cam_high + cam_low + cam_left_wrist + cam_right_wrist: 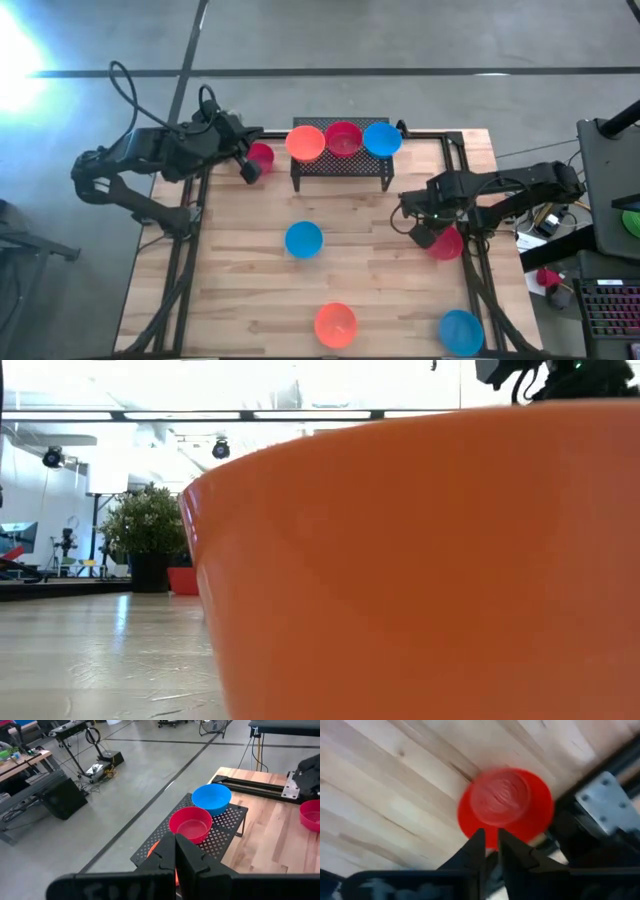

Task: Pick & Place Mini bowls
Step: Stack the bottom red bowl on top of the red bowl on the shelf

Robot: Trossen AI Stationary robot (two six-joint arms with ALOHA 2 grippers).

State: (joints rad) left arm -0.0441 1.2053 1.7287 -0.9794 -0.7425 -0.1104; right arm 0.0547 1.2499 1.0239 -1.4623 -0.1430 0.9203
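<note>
At table's right edge, right end effector (pixel 491 847) fingers nearly together hide red bowl's (pixel 506 805) rim.

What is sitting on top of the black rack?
Three mini bowls sit in a row on the black rack: an orange bowl, a red bowl and a blue bowl. The table under it stays hidden.

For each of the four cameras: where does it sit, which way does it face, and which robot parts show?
High: overhead, straight down on the table; both arms show.
Low: at tabletop height, an orange bowl filling the frame; an arm part shows at top.
Left wrist: past the shut left gripper toward the rack.
Right wrist: down past the right gripper at a red bowl.
Shared: the rack's blue bowl also shows in the high view.
</note>
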